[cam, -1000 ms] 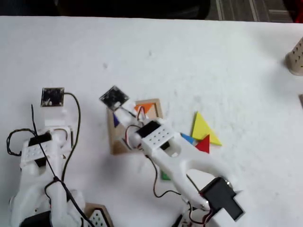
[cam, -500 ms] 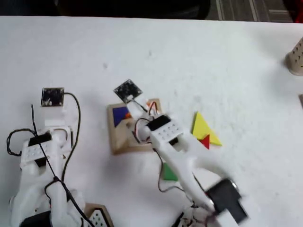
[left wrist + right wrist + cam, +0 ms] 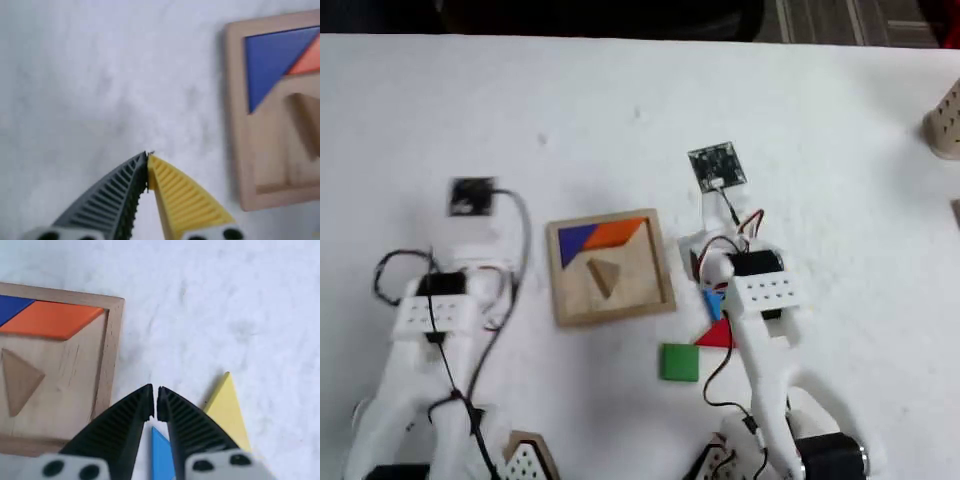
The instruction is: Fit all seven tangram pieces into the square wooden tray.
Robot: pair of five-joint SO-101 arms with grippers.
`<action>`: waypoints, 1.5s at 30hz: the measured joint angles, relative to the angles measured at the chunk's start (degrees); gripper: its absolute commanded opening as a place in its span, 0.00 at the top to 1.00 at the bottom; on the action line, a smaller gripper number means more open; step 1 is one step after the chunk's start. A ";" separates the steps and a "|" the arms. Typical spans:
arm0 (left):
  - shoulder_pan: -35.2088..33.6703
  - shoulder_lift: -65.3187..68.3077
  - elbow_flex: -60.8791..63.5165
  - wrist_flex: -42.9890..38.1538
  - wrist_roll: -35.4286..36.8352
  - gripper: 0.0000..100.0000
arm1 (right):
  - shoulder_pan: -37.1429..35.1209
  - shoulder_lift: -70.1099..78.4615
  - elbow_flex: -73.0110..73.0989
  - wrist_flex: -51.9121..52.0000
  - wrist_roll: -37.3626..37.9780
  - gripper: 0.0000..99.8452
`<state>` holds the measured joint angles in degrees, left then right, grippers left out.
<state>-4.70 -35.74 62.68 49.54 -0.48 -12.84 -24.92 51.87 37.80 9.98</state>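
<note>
my right gripper (image 3: 155,402), closed and empty, hangs beside the wooden tray (image 3: 114,340), which holds three pieces (image 3: 618,232); one yellow triangle (image 3: 227,410) and one blue piece (image 3: 160,455) lie just under it. my left gripper (image 3: 147,160), closed and empty, flanks the tray's other side.

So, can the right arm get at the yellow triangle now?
Probably yes: the right gripper hangs shut just beside the yellow triangle, whose visible part is uncovered; it must open first.
</note>
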 measured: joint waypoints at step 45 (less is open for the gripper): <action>25.93 27.43 -8.62 -16.26 24.26 0.98 | 5.10 26.02 -21.10 3.52 0.00 0.98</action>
<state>21.23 -8.31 54.07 33.27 23.78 -7.74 1.10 30.77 41.32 9.98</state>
